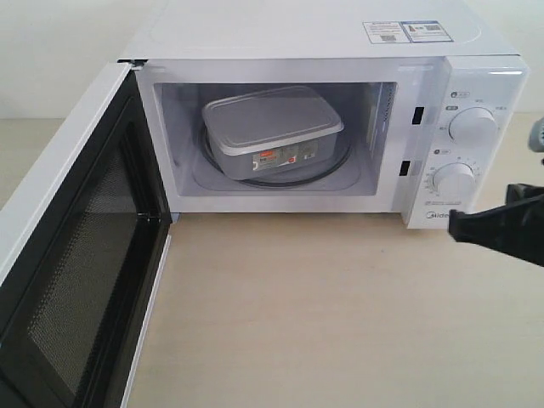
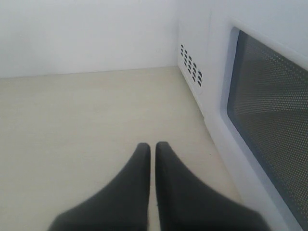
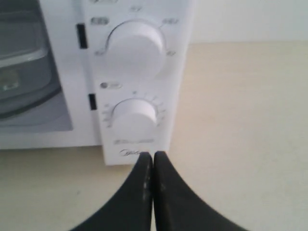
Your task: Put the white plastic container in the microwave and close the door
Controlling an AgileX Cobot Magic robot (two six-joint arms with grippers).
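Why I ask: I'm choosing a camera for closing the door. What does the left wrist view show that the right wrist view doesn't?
Left only: the door and its window, side vents, left claw. Right only: upper dial, lower dial, the container inside, right claw. Shared: the microwave, the table, a shut claw in each.

microwave (image 1: 340,51): there was one
door (image 1: 76,280): there was one
white plastic container (image 1: 272,127): there was one
dials (image 1: 473,125): there were two
stickers (image 1: 427,31): there were two
left claw (image 2: 152,149) and right claw (image 3: 153,156): that made two
desk (image 1: 297,323): there was one
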